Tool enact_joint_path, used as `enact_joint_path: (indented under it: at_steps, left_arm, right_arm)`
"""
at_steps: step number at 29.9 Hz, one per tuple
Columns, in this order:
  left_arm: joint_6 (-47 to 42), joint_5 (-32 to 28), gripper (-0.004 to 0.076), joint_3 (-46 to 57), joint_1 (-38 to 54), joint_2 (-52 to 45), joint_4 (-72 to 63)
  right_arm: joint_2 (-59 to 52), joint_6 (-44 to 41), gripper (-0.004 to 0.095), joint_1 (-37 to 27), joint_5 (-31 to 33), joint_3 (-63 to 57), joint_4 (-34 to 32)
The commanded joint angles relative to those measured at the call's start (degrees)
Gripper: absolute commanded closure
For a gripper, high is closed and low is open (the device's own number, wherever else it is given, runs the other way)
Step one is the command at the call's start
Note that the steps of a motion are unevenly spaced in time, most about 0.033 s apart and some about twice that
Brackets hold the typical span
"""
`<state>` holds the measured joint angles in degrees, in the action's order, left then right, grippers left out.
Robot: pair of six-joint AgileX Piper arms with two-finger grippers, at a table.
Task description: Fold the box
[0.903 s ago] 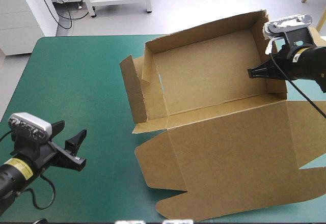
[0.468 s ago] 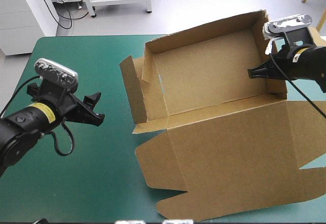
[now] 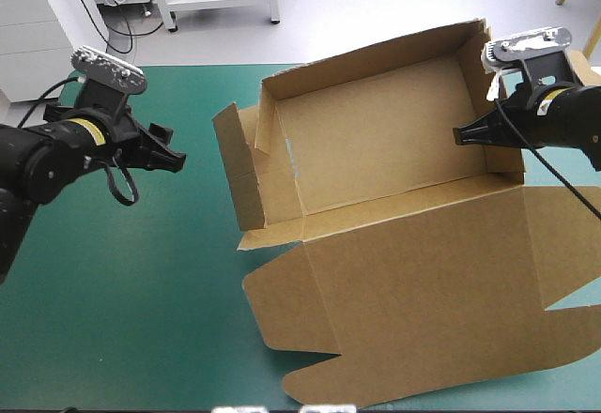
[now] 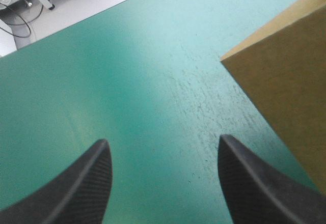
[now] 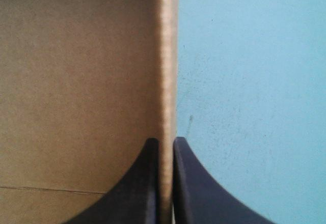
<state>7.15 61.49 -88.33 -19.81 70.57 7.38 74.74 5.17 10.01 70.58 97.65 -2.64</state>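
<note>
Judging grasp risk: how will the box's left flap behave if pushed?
The flap likely swings on its crease; it stands loose, untucked. The box probably won't slide much, since the right gripper pinches its wall. Its board looks thin, probably light.

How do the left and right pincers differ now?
The left pincer is open over bare teal-green cover, holding nothing; the right pincer is shut on the box, clamping its right wall. The left pincer stands clear of the box's left flap; the right pincer touches board. Both are black.
</note>
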Motion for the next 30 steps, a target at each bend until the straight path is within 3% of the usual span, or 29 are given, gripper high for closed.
enact_joint_path:
  at_steps: [1, 6, 12, 24, 30]
  left_arm:
    - [6.69, -1.02, 0.0284, -3.24, 7.63, 1.01, -9.83]
    - [13.97, 1.76, 0.0284, -3.0, 19.42, 5.61, -22.15]
    - [21.64, 0.87, 0.0284, -0.91, 29.15, 9.88, -39.5]
    - [38.66, -6.54, 0.0284, 19.17, 31.14, 10.53, -62.18]
    - [48.56, -7.34, 0.0284, 27.57, 31.02, 10.53, -74.72]
  right_arm:
    - [-1.88, -0.08, 0.093, -0.15, -3.55, 1.66, 0.57]
    - [-1.88, -0.08, 0.093, -0.15, -3.55, 1.66, 0.57]
    - [-1.88, -0.08, 0.093, -0.15, -3.55, 1.66, 0.57]
    - [-1.69, -0.08, 0.093, -0.15, -3.55, 1.66, 0.57]
    - [-0.75, -0.08, 0.093, -0.15, -3.55, 1.66, 0.65]
